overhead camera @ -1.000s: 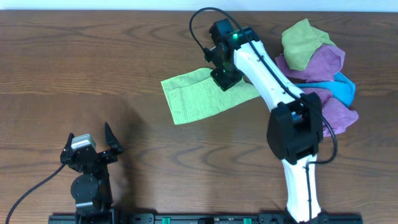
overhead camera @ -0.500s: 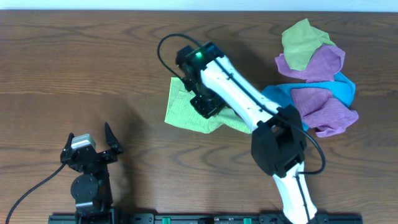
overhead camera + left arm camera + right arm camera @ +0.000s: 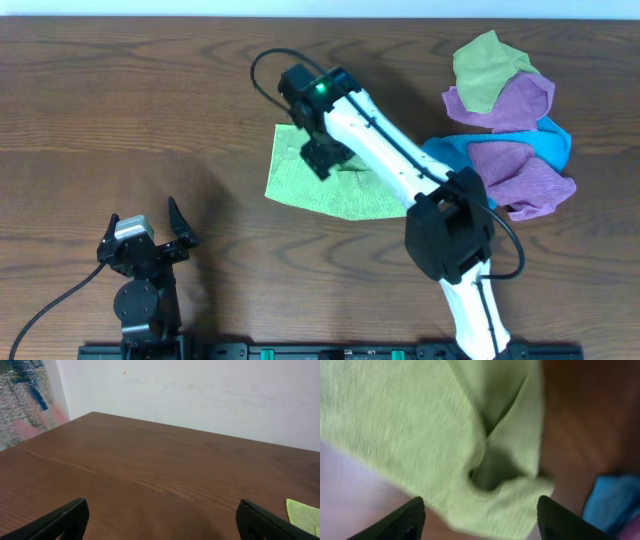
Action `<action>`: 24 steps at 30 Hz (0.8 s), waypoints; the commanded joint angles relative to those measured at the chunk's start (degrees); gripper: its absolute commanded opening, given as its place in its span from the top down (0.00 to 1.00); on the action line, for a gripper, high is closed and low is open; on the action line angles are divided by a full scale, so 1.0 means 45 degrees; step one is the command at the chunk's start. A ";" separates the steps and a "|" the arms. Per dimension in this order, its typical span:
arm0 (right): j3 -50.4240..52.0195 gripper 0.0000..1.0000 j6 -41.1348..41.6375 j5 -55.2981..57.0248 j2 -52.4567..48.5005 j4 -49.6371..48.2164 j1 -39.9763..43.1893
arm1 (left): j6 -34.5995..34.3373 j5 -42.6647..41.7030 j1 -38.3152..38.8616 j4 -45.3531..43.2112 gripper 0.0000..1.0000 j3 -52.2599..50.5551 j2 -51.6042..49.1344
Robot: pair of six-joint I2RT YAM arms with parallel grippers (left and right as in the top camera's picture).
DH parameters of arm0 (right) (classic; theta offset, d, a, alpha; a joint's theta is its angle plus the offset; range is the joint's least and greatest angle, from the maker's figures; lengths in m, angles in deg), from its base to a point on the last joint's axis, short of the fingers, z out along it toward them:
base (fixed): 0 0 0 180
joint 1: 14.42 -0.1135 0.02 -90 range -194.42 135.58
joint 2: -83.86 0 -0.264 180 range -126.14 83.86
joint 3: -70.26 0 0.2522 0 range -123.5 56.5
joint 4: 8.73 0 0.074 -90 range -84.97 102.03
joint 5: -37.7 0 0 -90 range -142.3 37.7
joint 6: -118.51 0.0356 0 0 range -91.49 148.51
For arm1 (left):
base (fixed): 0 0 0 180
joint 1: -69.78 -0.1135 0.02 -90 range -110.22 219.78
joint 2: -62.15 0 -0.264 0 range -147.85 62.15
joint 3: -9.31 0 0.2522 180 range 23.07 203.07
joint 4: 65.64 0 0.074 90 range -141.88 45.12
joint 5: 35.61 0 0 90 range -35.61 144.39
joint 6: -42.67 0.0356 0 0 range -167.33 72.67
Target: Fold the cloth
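- At the middle of the table (image 3: 120, 100), the green cloth (image 3: 318, 192) lies flat with 1 raised ridge in it. It looks only part folded.
- The right gripper (image 3: 322, 156) hangs over the cloth's far-left part. In the wrist view its 2 fingers stand wide apart with nothing between them. I cannot tell whether they touch the fabric.
- From that gripper, most of the cloth spreads toward the near side and to the right, and its longer side seems to run left to right.
- The left gripper (image 3: 150, 240) sits at the near left, jaws wide and empty, well apart from the cloth. So the right arm is much the nearer for any next fold.
- A pile of cloths (image 3: 510, 110) in other colours lies at the far right, just beside the green one's right end.
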 commanded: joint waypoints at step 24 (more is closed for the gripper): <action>0.0520 0.99 -0.2001 -0.1583 -0.2142 -0.3526 0.0549 | 0.0228 0.0359 -0.0053 0.0573 0.04 -0.0228 0.0015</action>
